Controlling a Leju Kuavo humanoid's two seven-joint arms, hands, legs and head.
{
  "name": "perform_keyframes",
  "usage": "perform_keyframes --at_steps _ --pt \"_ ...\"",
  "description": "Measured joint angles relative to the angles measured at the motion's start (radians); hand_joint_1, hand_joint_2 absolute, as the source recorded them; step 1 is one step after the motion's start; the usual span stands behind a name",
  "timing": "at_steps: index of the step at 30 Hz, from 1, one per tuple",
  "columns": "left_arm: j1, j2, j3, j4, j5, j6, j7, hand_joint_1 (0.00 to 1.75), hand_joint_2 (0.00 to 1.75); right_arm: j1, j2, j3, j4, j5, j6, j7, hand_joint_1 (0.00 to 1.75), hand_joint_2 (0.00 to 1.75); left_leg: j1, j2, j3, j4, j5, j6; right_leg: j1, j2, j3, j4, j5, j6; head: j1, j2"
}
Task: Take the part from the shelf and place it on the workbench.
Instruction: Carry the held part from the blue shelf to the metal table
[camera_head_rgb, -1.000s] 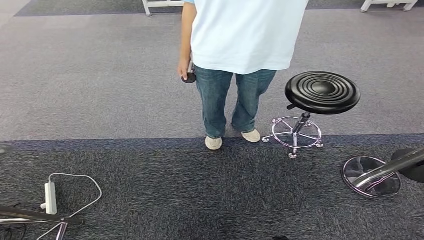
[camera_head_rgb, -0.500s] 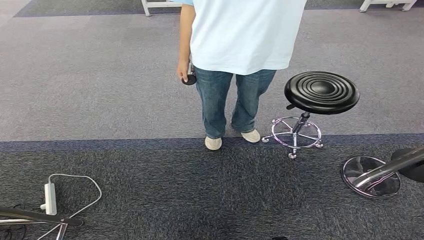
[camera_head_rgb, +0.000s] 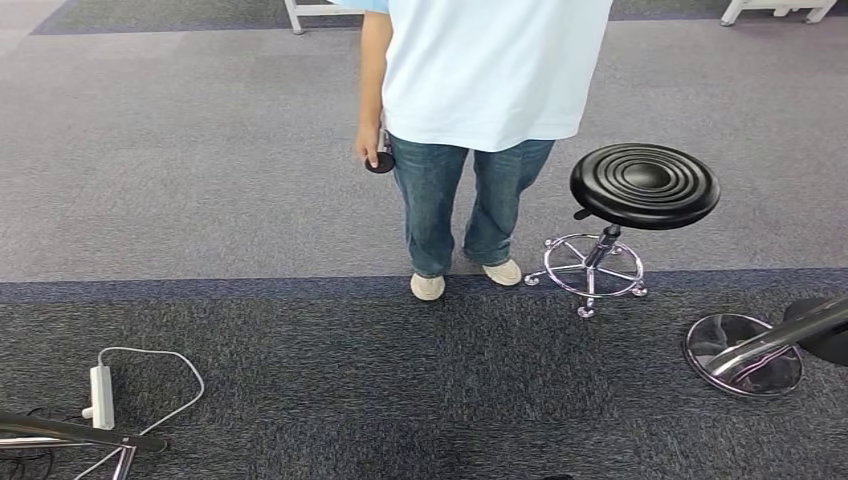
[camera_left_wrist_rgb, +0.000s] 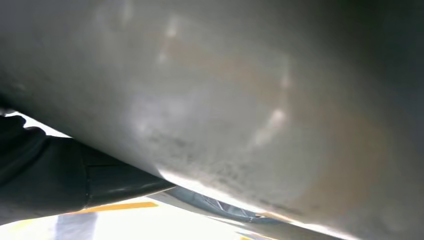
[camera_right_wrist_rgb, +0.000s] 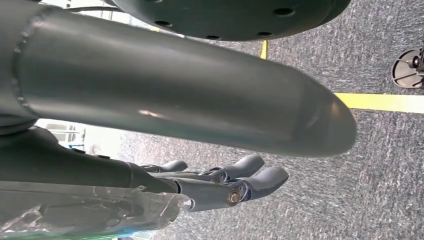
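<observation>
Ahead, I see grey carpet floor (camera_head_rgb: 200, 180) with a person (camera_head_rgb: 480, 120) in a light shirt and jeans standing on it, a small dark object (camera_head_rgb: 379, 160) in their hand. Just beside stands a black stool (camera_head_rgb: 644, 185). My right hand (camera_right_wrist_rgb: 220, 182) hangs over the carpet, fingers (camera_right_wrist_rgb: 260, 180) extended, holding nothing. My left hand's state I cannot tell. A white power strip (camera_head_rgb: 101, 392) lies near the floor's lower left corner.

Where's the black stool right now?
In the head view, the black stool stands right of centre on the carpet, just beside the person in jeans.
</observation>
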Motion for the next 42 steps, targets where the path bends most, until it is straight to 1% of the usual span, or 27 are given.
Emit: perform_keyframes --at_steps 4,10,20,27,31,42 --pt "-0.019 -0.03 0.053 -0.019 -0.028 -0.005 -0.013 1.75 1.75 0.001 0.0 0.004 0.0 0.004 0.0 0.0 0.0 0.0 0.0 0.0 0.0 0.0 0.0 0.0 0.0 0.0 0.0 0.0 0.0 0.0 0.0 0.0" --pt "-0.021 -0.064 0.082 -0.047 -0.028 0.001 0.0 1.75 1.75 0.003 0.0 0.007 0.0 0.008 -0.001 0.0 0.0 0.0 0.0 0.0 0.001 0.0 0.0 0.0 0.0 0.0 0.001 0.0 0.0 0.0 0.0 0.0" --pt "-0.019 -0.102 0.097 -0.073 -0.024 0.015 0.022 1.75 1.75 0.005 0.0 0.008 0.0 0.014 -0.019 0.0 0.0 0.0 0.0 0.0 0.001 0.0 0.0 0.0 0.0 0.0 0.001 0.0 0.0 0.0 0.0 0.0" --pt "-0.011 -0.152 0.1 -0.122 -0.017 0.03 0.042 1.75 1.75 0.007 0.001 0.008 0.001 0.016 -0.038 0.0 0.0 0.0 0.0 0.0 0.001 0.0 0.0 0.0 0.0 0.0 0.001 0.0 0.0 0.0 0.0 0.0" --pt "-0.006 -0.169 0.1 -0.144 -0.017 0.036 0.047 1.75 1.75 0.007 0.002 0.008 0.001 0.018 -0.044 0.0 0.0 0.0 0.0 0.0 0.001 0.0 0.0 0.0 0.0 0.0 0.001 0.0 0.0 0.0 0.0 0.0" --pt "0.019 -0.235 0.1 -0.209 -0.02 0.107 0.086 1.75 1.75 0.009 0.007 0.019 0.002 0.039 -0.078 0.0 0.0 0.0 0.0 0.0 0.001 0.0 0.0 0.0 0.0 0.0 0.001 0.0 0.0 0.0 0.0 0.0"
